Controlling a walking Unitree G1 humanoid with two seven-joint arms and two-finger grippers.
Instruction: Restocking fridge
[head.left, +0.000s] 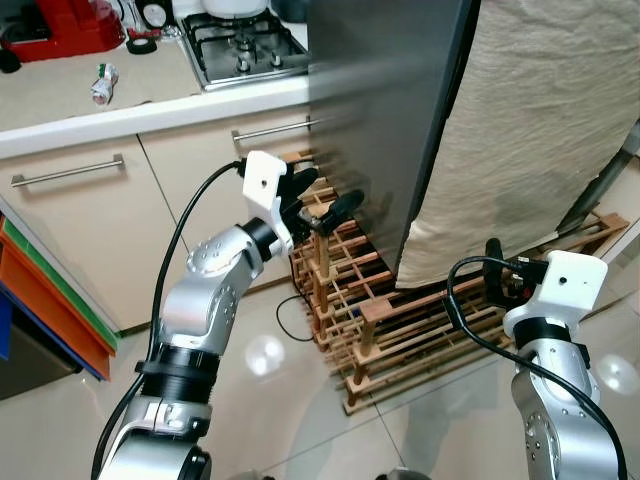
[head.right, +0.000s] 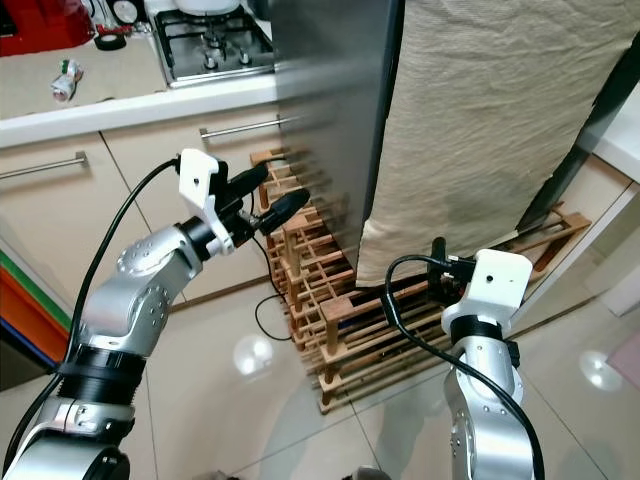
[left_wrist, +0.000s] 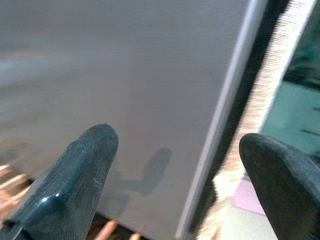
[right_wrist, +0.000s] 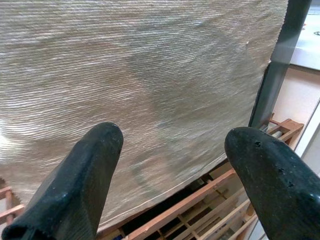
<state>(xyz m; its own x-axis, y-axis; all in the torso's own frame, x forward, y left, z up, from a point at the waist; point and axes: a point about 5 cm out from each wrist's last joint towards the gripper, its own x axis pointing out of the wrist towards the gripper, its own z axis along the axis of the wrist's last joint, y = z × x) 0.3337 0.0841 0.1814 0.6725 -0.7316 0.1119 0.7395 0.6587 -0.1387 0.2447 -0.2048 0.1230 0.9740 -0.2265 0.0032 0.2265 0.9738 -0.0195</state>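
The fridge shows its grey metal side, and a beige woven cloth hangs over its front. My left gripper is raised at the lower part of that grey side, open and empty. In the left wrist view its fingers frame the grey panel and its edge. My right gripper is low on the right, open and empty, pointing at the cloth a short way in front of it. One of its black fingers shows beside the white wrist.
A wooden slatted rack lies on the glossy tiled floor under the fridge and cloth. At the left, cabinet drawers with bar handles sit under a counter with a stove, a red appliance and a small bottle. Coloured boards lean at far left.
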